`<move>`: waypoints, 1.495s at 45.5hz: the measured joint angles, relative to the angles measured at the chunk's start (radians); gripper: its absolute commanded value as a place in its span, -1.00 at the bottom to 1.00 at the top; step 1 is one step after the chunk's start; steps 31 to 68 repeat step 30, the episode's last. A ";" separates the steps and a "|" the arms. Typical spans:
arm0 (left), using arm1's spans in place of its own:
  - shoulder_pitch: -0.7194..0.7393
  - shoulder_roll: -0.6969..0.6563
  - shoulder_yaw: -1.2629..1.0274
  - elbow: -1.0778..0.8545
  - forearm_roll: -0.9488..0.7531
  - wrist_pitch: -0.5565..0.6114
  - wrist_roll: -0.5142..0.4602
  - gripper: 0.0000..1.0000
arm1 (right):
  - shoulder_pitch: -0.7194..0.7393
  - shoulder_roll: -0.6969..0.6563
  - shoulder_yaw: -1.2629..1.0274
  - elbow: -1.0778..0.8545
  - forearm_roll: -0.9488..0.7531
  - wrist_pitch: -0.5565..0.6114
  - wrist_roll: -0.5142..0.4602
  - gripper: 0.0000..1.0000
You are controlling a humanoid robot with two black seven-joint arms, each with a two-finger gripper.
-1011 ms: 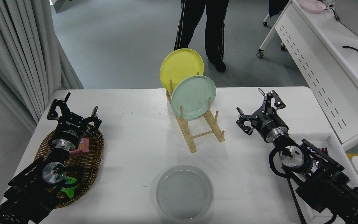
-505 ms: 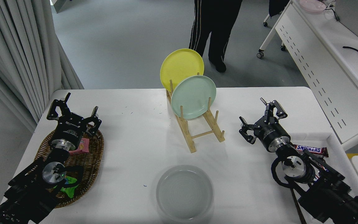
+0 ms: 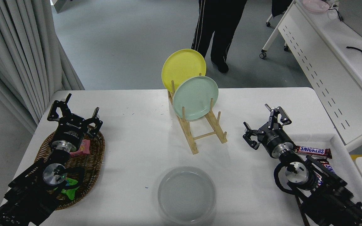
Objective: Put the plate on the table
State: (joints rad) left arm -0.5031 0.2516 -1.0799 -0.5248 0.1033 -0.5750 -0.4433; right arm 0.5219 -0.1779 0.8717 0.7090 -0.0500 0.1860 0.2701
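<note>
Round light grey plate [image 3: 186,194] lies flat on white desk [image 3: 137,138]; we judge it stiff, slippery, rim-grip only. Right end effector [image 3: 264,127] fingers apart, empty.

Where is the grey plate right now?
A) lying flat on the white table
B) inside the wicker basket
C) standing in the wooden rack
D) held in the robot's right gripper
A: the grey plate lies flat on the white table, near its front edge, while the right gripper is open, empty and apart from it.
</note>
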 measured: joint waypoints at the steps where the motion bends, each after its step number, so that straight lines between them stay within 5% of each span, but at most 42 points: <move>1: 0.000 0.000 0.000 0.000 0.000 0.000 0.000 1.00 | 0.000 -0.003 -0.001 -0.001 -0.002 0.003 -0.001 1.00; 68: 0.000 0.000 0.000 0.000 0.000 0.000 0.000 1.00 | 0.002 -0.017 -0.017 -0.010 -0.015 0.010 0.010 1.00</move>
